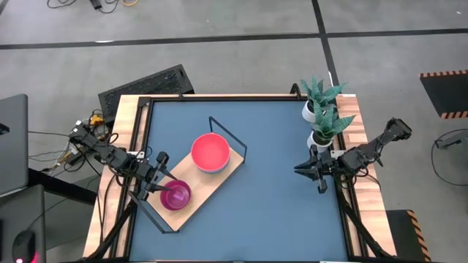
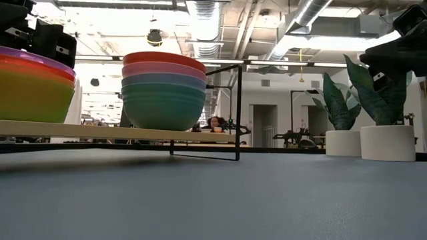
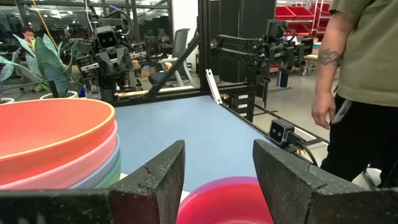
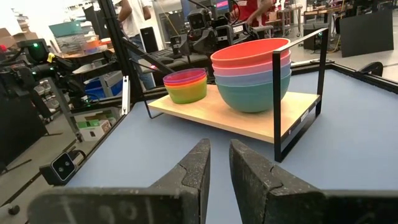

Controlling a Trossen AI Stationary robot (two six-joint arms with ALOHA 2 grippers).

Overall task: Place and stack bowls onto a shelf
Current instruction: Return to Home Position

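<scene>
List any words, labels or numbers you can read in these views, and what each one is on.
No readable text in any view.
A pale patch, maybe a sticker, on the end edge of the shelf: too small to read.
The striped floor marking, orange and black: stripes only, no words.

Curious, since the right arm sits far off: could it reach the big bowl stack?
Probably yes. Bare blue tabletop lies between the right hand and the large bowl stack; only the shelf's wire frame stands at that end, open above.
</scene>
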